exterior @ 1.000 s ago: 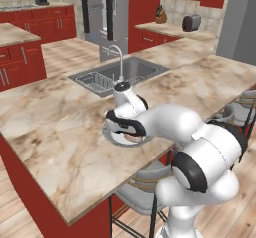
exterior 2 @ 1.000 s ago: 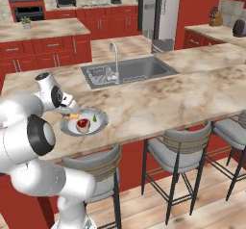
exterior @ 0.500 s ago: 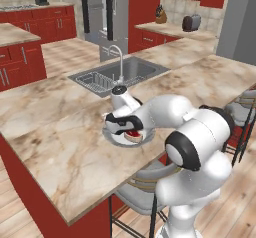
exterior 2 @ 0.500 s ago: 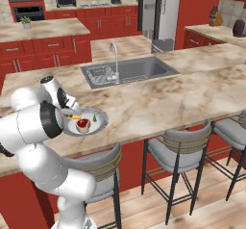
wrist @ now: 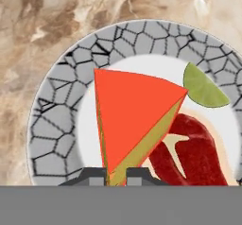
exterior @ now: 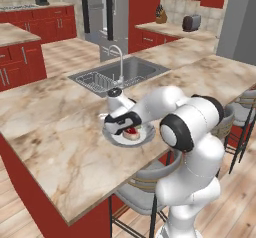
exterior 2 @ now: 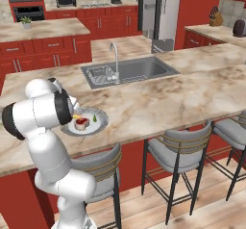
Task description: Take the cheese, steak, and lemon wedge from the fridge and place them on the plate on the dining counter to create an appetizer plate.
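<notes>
Over the plate on the marbled kitchen counter — pincer clamped on the orange cheese wedge, tip between its fingertips. Right of the cheese: steak, touching it, and lemon wedge — both lying on the plate.
</notes>
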### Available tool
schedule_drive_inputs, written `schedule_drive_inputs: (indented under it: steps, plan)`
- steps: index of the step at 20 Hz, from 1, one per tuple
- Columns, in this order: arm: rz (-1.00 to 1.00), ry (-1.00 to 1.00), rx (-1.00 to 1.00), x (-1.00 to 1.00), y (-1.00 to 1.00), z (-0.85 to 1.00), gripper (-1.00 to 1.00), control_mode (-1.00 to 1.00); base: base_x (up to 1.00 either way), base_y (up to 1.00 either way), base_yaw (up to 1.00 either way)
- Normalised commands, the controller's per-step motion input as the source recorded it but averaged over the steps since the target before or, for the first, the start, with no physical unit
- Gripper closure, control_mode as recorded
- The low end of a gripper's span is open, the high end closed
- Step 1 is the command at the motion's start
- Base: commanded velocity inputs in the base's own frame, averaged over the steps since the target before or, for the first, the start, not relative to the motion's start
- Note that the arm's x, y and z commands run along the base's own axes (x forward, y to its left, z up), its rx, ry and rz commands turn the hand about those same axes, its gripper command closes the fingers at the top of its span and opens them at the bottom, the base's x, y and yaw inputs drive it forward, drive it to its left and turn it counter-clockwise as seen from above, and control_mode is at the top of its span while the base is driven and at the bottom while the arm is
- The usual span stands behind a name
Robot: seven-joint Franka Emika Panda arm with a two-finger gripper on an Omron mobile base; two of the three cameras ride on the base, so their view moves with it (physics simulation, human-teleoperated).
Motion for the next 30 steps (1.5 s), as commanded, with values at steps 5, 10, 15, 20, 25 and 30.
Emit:
schedule_drive_inputs:
  steps: [5,10,15,20,25,30]
  plan:
    - [-0.01,-0.03,0.0,0.29,0.06,-0.12,1.0,-1.0,0.0,0.0,0.0]
    - [-0.09,-0.01,0.0,0.01,0.0,-0.09,1.0,-1.0,0.0,0.0,0.0]
    - [-0.07,0.0,0.0,0.17,-0.03,-0.33,1.0,-1.0,0.0,0.0,0.0]
    - [-0.03,0.0,0.0,0.24,-0.06,-0.35,1.0,-1.0,0.0,0.0,0.0]
    - [-0.04,0.0,0.0,0.0,-0.2,-0.34,-1.0,-1.0,0.0,0.0,0.0]
    - [-0.07,0.0,0.0,-0.52,-0.26,0.04,-1.0,-1.0,0.0,0.0,0.0]
